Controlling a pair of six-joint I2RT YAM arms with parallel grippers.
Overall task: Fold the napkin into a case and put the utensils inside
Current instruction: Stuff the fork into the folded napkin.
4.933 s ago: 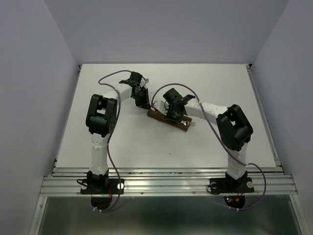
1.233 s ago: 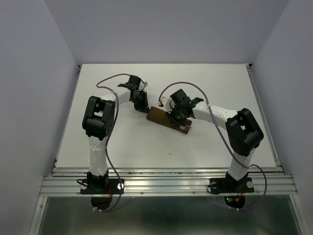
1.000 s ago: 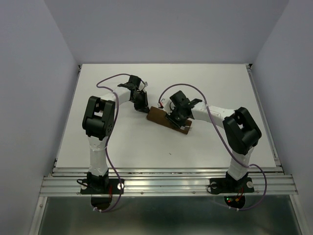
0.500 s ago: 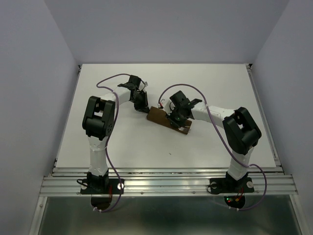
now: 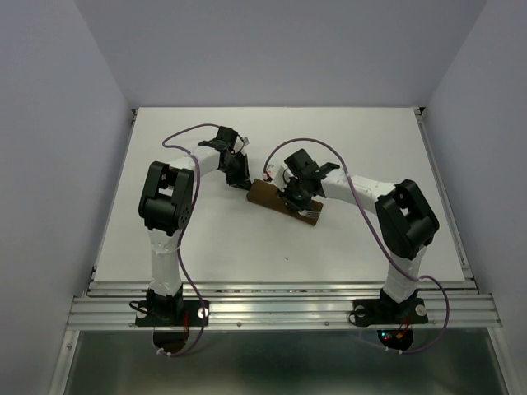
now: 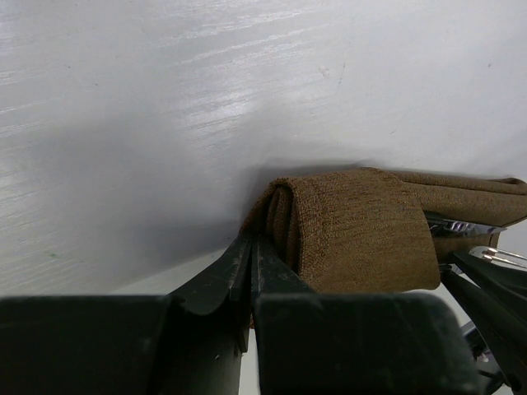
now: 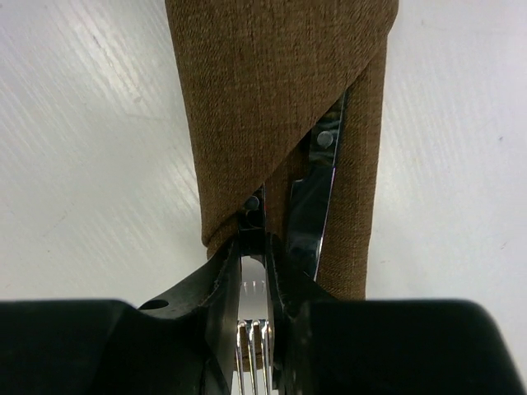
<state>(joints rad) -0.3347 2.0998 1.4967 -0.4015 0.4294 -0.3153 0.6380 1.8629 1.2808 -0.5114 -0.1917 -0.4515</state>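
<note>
Now the right tool [image 7: 252, 239] has closed on the fork [image 7: 252, 346], tines poking out of the case [image 7: 263, 99] mid-worktop [image 5: 206, 239]; left tool [image 6: 251, 251] pinches the case's other end, w/ knife [image 7: 317, 189] already inside, so nearly done imo

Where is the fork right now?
In the right wrist view, the fork is pinched in the right pincer. Its tines poke out of the brown case, next to the knife.
</note>
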